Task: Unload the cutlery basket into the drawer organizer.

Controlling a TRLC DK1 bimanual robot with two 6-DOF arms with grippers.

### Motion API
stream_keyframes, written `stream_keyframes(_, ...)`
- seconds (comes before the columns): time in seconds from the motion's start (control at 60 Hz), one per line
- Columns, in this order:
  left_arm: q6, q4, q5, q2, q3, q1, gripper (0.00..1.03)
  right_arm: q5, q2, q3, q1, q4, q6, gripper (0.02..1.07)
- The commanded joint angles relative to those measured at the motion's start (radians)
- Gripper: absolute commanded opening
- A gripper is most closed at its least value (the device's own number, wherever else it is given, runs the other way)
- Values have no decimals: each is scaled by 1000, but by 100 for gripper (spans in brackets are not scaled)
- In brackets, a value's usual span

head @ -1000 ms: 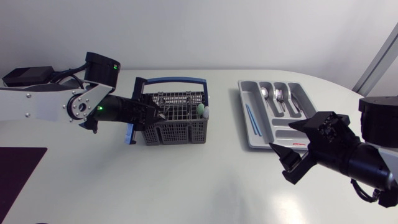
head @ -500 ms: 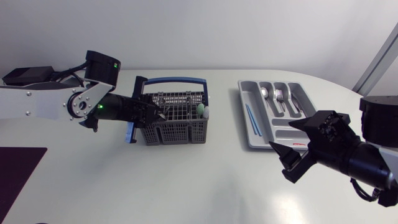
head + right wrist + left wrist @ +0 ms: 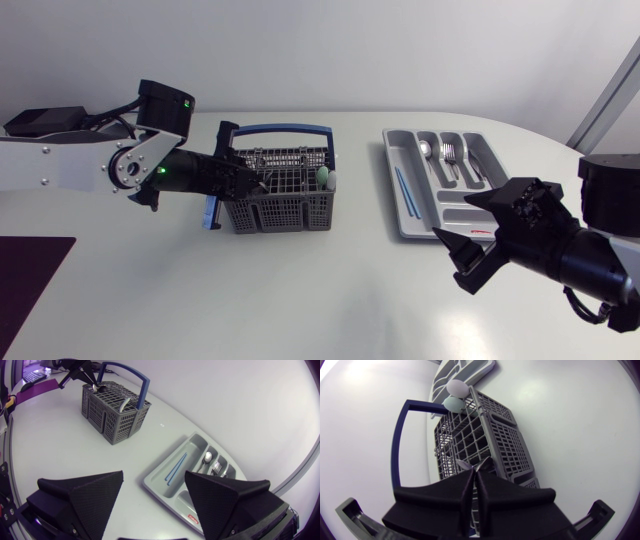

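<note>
Our left gripper [image 3: 474, 471] pinches a silver metal utensil handle [image 3: 463, 463] in the grey plastic cutlery basket [image 3: 285, 212] at ten o'clock. We judge the next move is a straight lift. Our right gripper [image 3: 154, 492] gapes by the grey drawer organizer [image 3: 392, 190] at two o'clock.

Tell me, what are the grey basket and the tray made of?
The basket looks like matte grey moulded plastic, judging by its fine lattice walls; its blue handle seems plastic too. The tray appears to be smooth pale-grey plastic with rounded moulded compartments.
</note>
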Motion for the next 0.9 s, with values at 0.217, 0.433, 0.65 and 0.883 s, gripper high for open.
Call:
stream_keyframes(0.217,-38,-4,33,-41,-1,6,4,-1,3,-25,-4,10,-8,91)
stream_keyframes(0.433,-89,-4,73,-74,-18,28,4,-1,-7,-35,-4,6,-8,91)
stream_keyframes(0.65,-118,-11,91,-137,-35,40,4,-1,-23,-28,-4,-7,-8,91)
stream_keyframes(0.883,-156,-28,102,-207,-38,48,4,0,-51,-13,2,-34,-8,91)
